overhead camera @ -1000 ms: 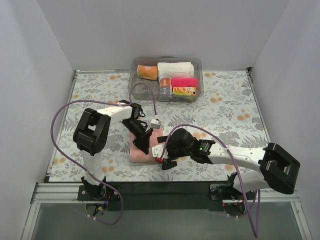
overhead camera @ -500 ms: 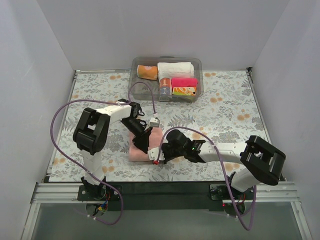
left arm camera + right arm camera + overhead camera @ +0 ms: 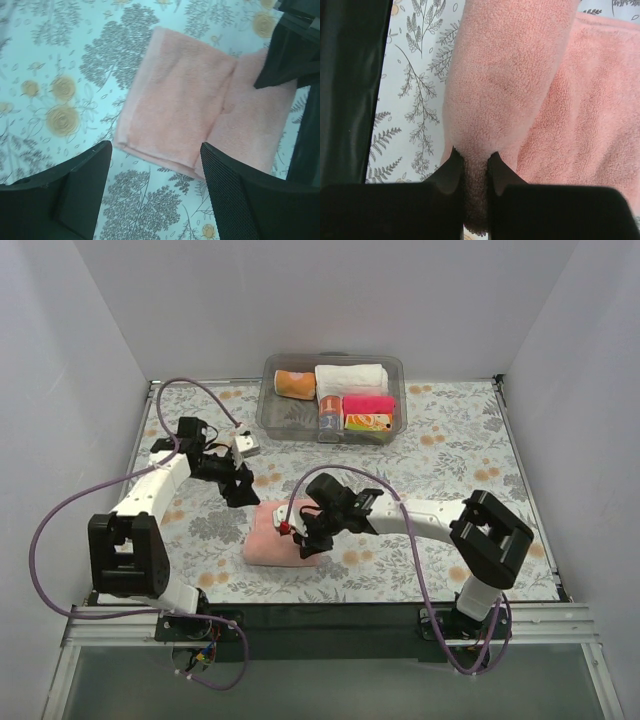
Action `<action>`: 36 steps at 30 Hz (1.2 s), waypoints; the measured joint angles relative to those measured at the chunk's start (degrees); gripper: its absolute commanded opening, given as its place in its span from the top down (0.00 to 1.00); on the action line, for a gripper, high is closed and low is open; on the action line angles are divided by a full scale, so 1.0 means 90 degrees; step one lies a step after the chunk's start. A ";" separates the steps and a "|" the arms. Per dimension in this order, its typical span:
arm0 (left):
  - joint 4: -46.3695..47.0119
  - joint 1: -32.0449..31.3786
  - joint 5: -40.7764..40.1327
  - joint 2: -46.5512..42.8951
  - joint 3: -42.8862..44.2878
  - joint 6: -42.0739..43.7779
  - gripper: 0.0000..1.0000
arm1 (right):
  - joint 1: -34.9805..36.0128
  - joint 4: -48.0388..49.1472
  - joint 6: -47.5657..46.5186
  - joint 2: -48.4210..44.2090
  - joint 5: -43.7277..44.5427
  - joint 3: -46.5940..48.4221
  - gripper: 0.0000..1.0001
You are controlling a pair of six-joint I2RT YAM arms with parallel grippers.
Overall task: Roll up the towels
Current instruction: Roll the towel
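Left arm: extended over the floral-patterned table's (image 3: 450, 470) left side; left gripper (image 3: 237, 490) hovers just beyond the large salmon-pink terry towel (image 3: 268, 548), which lies near the near edge, centre-left.
Right arm: reaches leftward; right gripper (image 3: 303, 538) on the towel.
Clear plastic bin (image 3: 283, 422): far edge, centre; holds an orange roll (image 3: 295, 383), a small teal-red-white patterned cloth (image 3: 330, 415), a white rolled towel (image 3: 350, 378) and a hot-pink roll (image 3: 368, 404).
Left jaws: wide apart, empty.
Right jaws: nearly closed, pinching a towel fold.

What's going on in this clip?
Two robot arms are working on a pink towel that lies folded on the flowered table. The right tool is shut on a thick fold at one end of the towel. The left tool is open and hangs over the table, apart from the towel and holding nothing. A clear bin at the back holds other rolled towels. The pink one is not yet a roll.
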 measured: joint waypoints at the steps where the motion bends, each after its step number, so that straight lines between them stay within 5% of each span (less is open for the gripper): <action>1: 0.0136 0.0121 -0.0049 -0.0155 -0.0095 -0.0090 0.33 | -0.0044 -0.0131 0.0121 0.0131 -0.0121 0.0165 0.99; 8: 0.0537 0.0338 -0.0352 -0.0933 -0.0814 0.0053 0.30 | -0.0566 -0.1474 0.0891 0.1477 -0.1450 0.1773 0.99; 20: 0.0372 -0.1831 -0.1734 -0.3973 -0.2611 0.1377 0.18 | -0.1404 -0.2776 0.1469 0.3281 -0.3648 0.3337 0.99; 31: 0.1719 -0.3716 -0.3206 -0.3473 -0.3478 0.1367 0.14 | -0.1668 -0.3028 0.1647 0.3803 -0.4376 0.3585 0.99; 35: 0.2416 -0.4078 -0.3786 -0.3109 -0.3866 0.1389 0.32 | -0.1741 -0.3104 0.1739 0.3910 -0.4456 0.3609 0.96; 36: 0.2574 -0.4126 -0.3895 -0.3043 -0.3888 0.1384 0.46 | -0.1758 -0.3113 0.1758 0.3915 -0.4456 0.3606 0.93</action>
